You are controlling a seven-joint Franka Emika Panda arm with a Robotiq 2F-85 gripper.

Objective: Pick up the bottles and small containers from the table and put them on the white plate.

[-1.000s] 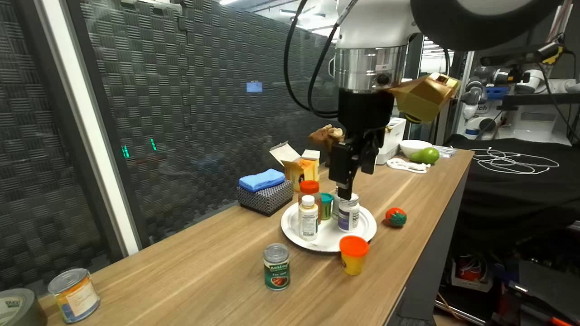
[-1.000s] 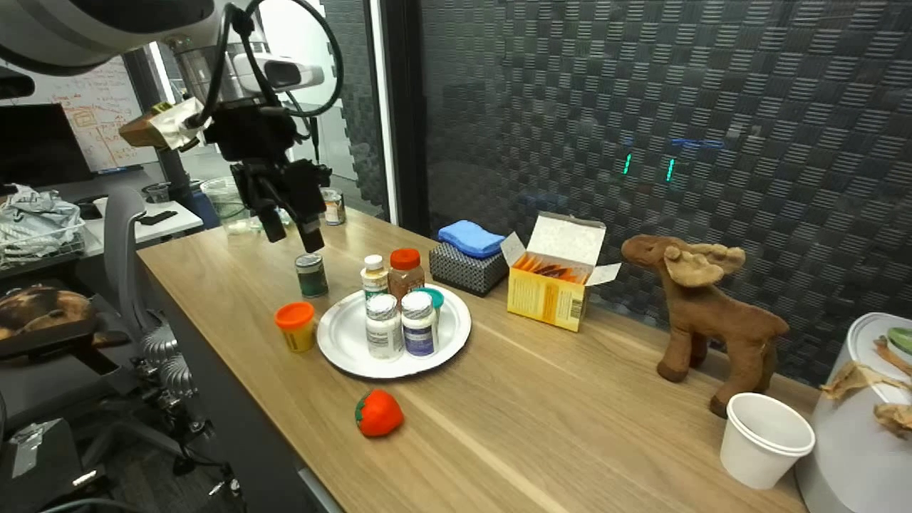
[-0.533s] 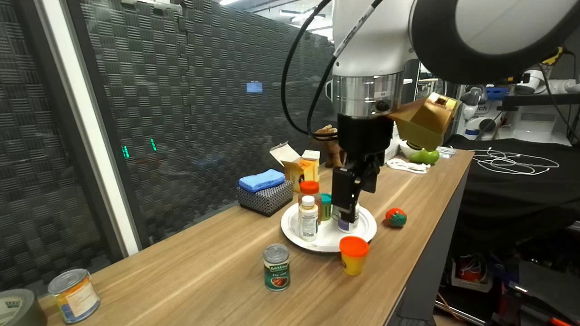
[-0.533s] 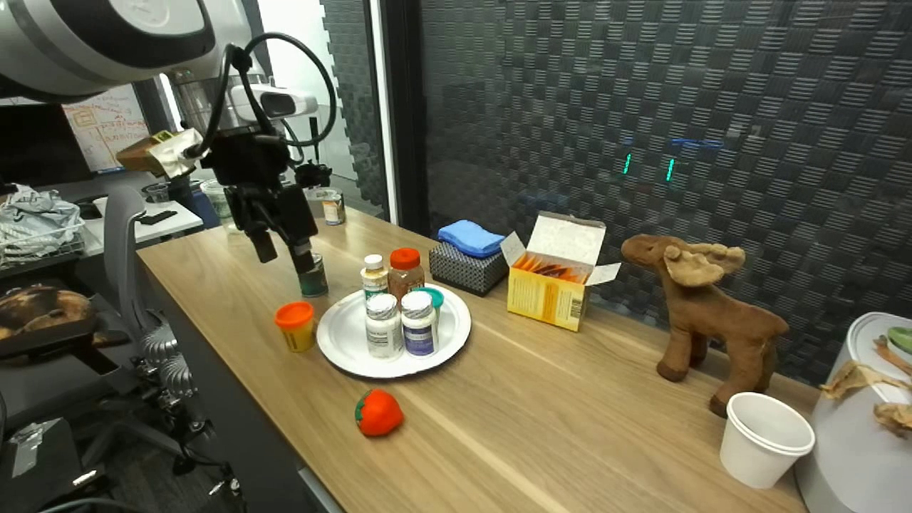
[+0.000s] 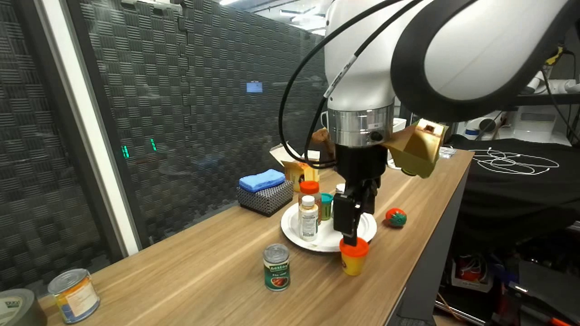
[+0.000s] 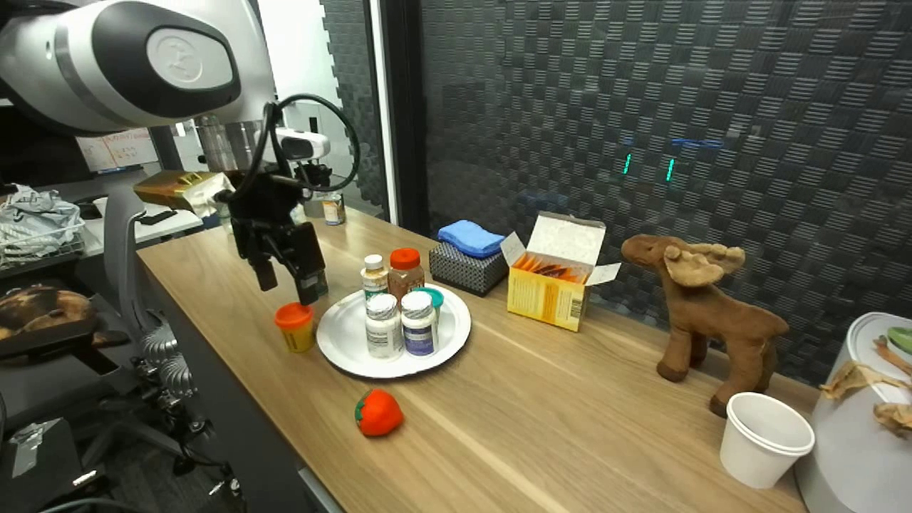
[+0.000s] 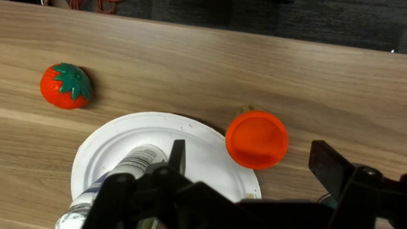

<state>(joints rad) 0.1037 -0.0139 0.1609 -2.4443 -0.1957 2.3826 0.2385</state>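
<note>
We see the gripper (image 6: 288,288) with its jaws spread wide apart, close to the orange-lidded cup (image 6: 297,333). This cup stands upright on the table (image 6: 541,427), just beside the white plate (image 6: 342,342), on which several bottles (image 6: 383,335) stand.

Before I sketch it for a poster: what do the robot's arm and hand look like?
The arm is white and rounded, with dark bands and a faint round emblem. A silvery metal collar leads to the black hand, which has two blocky fingers. Black cables loop alongside, one with a pale printed sleeve, and a gold, faceted box-like piece juts out near the collar.
</note>
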